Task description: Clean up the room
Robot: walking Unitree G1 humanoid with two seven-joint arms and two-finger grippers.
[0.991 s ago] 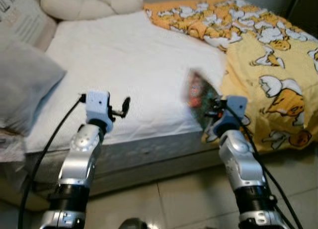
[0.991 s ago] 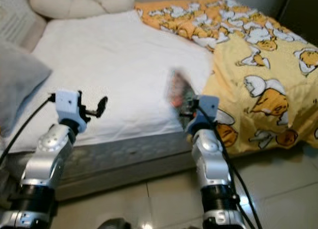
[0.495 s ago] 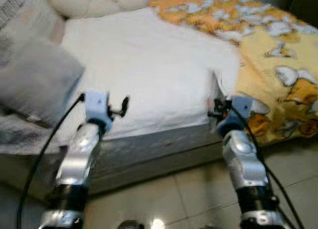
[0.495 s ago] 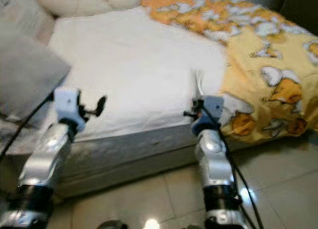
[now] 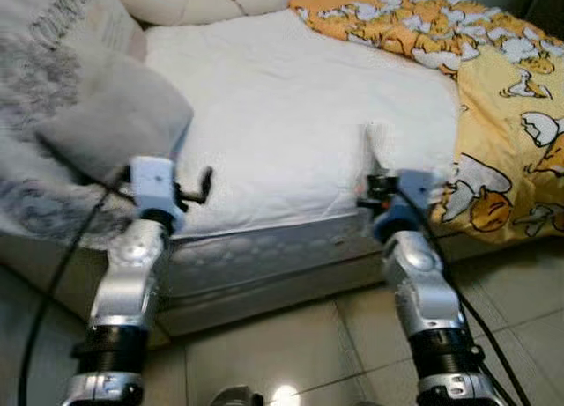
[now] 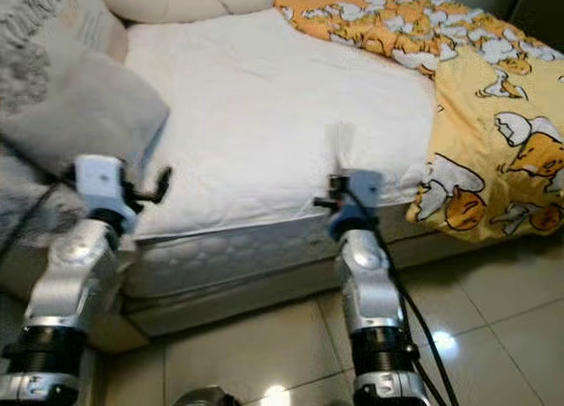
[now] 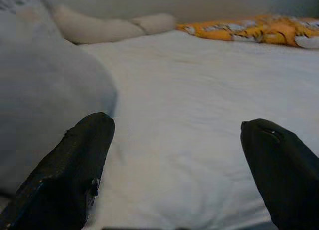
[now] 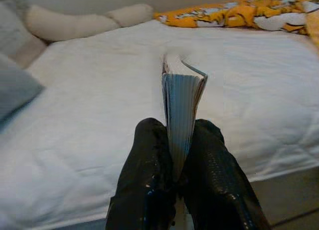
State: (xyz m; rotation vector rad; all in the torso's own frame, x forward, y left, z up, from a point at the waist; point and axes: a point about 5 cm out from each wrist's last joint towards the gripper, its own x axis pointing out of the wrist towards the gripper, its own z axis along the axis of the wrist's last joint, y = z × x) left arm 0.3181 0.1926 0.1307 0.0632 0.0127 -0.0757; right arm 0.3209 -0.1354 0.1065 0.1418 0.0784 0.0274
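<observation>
Above the bed [image 5: 291,115] edge, the right gripper [image 8: 179,140] clamps one book [image 8: 182,98] upright. The left gripper [image 7: 177,155] is released, grasping nothing, beside one grey pillow [image 5: 119,129].

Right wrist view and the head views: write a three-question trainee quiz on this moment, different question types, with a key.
1. True or false: the right gripper is shut on a book held edge-up.
2. Multiple choice: the left gripper is
A. open, holding nothing
B. shut on a pillow
C. shut on the blanket
3. Fill in: the yellow blanket lies on the bed's ____ side, by the robot's own sides.

Key
1. True; its fingers pinch the book's lower edge above the white mattress.
2. A; a grey pillow lies near it, untouched.
3. Right.
</observation>
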